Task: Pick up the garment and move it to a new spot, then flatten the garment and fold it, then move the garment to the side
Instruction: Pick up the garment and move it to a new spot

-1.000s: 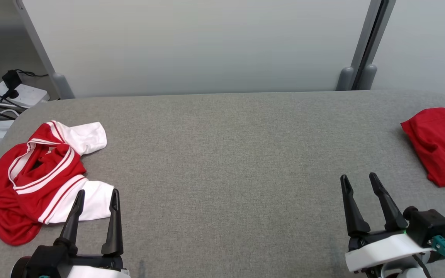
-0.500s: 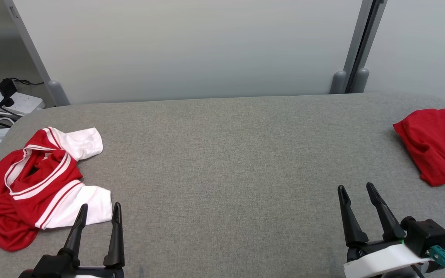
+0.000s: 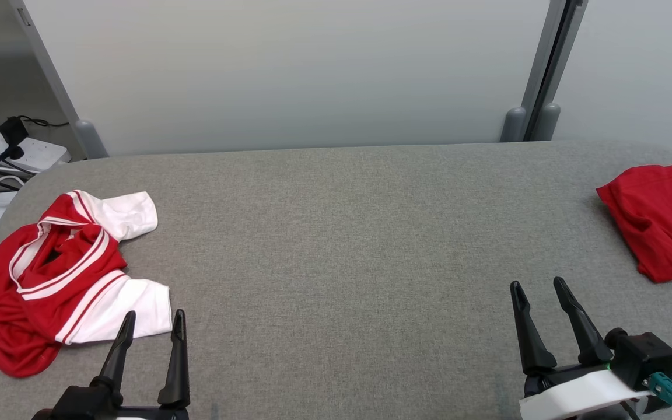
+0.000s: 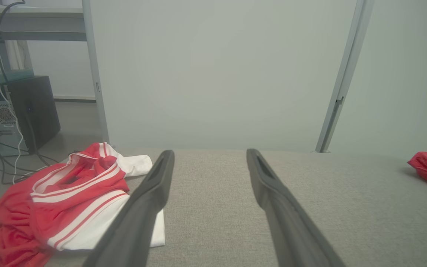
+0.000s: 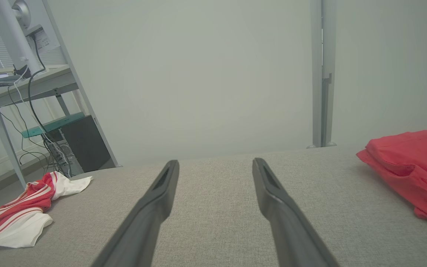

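Garment (image 3: 62, 280), red-and-white, lies crumpled at the worktop's (image 3: 336, 245) nine o'clock edge in the head view. My left hand (image 3: 155, 315) hovers wide open just beside its hem, and my right hand (image 3: 536, 283) is equally wide at five o'clock; both are empty. A folded red piece (image 3: 657, 221) sits at three o'clock. Left wrist view: garment at eight o'clock, near. Right wrist view: well apart, so I judge the left hand suits the pickup.

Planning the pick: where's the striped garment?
Head view: the striped garment lies crumpled on the table, far left, just beyond the left gripper.
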Controlling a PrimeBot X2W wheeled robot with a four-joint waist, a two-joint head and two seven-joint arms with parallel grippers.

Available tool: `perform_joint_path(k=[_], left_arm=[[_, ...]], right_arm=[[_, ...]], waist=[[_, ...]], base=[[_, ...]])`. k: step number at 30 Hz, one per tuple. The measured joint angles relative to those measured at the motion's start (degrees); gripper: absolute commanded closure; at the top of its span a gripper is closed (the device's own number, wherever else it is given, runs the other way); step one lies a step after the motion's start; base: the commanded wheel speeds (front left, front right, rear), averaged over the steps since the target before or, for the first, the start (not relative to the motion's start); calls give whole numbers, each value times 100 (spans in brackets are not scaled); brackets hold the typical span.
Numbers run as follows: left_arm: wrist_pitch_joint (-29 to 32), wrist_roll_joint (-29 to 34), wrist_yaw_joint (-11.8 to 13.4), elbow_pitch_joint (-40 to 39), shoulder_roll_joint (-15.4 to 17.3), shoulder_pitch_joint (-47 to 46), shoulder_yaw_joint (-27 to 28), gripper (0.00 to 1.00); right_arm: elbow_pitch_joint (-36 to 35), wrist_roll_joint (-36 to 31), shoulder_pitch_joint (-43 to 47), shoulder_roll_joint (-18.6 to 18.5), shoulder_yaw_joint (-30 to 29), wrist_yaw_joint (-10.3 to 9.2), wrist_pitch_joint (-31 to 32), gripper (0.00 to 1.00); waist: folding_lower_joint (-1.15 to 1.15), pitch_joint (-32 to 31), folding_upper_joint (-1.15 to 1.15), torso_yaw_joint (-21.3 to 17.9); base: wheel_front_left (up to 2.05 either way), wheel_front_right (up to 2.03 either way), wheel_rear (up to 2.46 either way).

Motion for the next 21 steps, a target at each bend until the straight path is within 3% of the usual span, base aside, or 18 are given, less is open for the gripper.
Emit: perform_joint_path(k=[13,21], left_arm=[[0,-3,-48,104,-1,-1,-15,0],[0,-26,-93,38,0,-3,-7,0]], right_arm=[[-3,9,82,0,52,0,0,0],[-32,57,82,-1,153,0,0,0]], waist=[[0,-31,0,77],[0,-4,0,363]], base=[[0,0,0],[0,0,0]])
